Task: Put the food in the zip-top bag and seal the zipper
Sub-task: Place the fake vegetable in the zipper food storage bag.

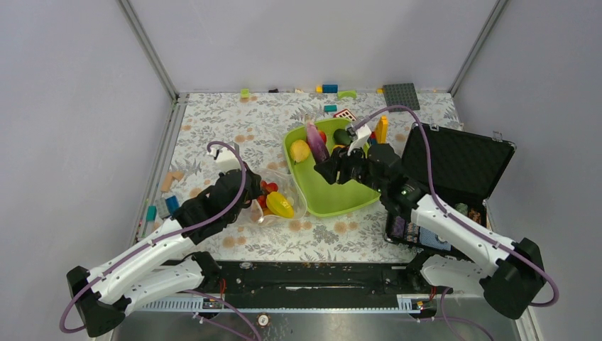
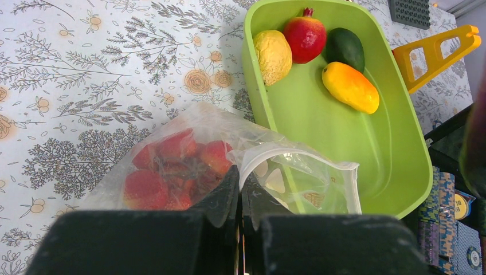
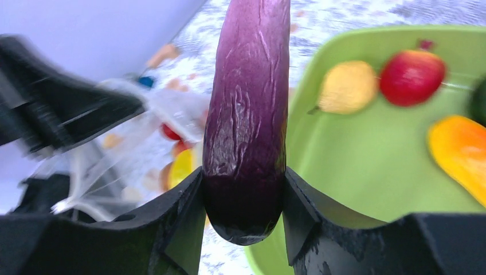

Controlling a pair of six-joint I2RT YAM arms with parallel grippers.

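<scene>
My left gripper is shut on the mouth edge of the clear zip-top bag, which lies on the floral table left of the lime tray. The bag's mouth stands open; its whitish zipper strip arches beside the jaws. Inside are red strawberries and a yellow starfruit. My right gripper is shut on the purple eggplant and holds it above the tray's left part, near the bag. In the tray lie a lemon, a red pomegranate, a dark green fruit and a yellow-orange fruit.
An open black case stands right of the tray. A yellow block lies beyond the tray. Coloured blocks and a grey baseplate lie along the far edge, more blocks at the left.
</scene>
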